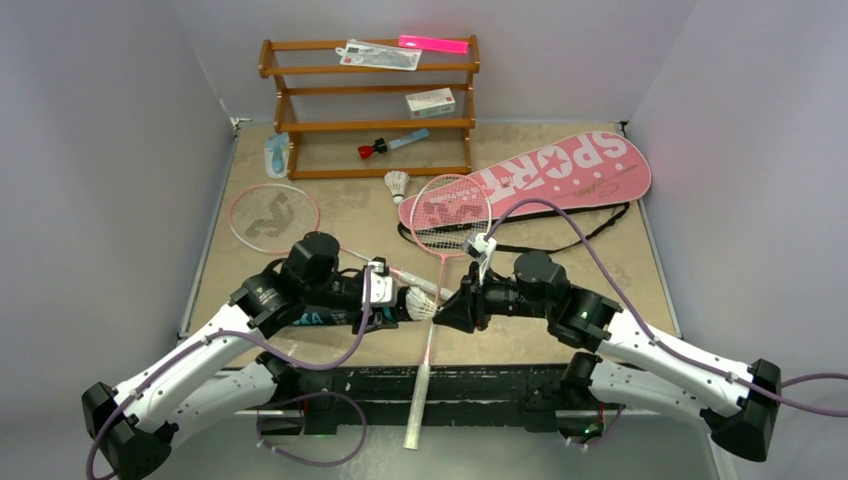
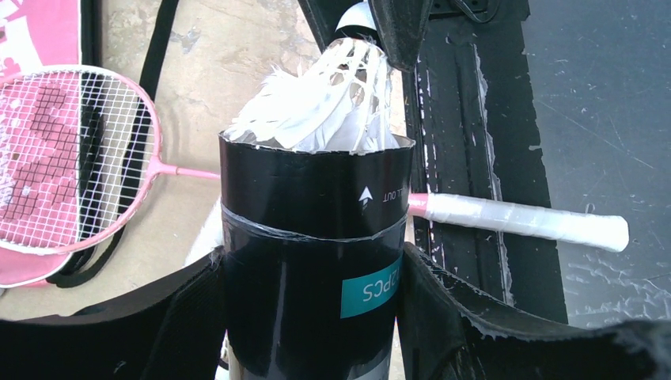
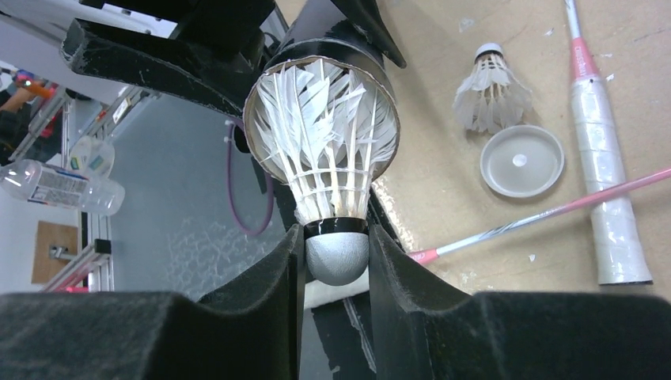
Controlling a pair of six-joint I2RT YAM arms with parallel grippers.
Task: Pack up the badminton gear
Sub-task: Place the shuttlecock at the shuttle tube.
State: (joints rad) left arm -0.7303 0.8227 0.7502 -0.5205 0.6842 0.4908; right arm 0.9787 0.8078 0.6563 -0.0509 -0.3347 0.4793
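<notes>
Black tube (image 2: 312,190) sits clamped in the left pincer (image 2: 312,301) above the near edge of the table (image 1: 640,280). The right pincer (image 3: 336,261) grips a white feather shuttlecock (image 3: 320,134) by its cork, feathers partly inside the tube's mouth.

Plastic bottle (image 3: 63,186) seen left of rt fingers (image 3: 261,293); wooden rack (image 1: 340,126) well beyond them, w/ white box (image 1: 431,101), red-capped tool (image 1: 390,143) on shelves, pink strip (image 1: 433,44) on top.
</notes>
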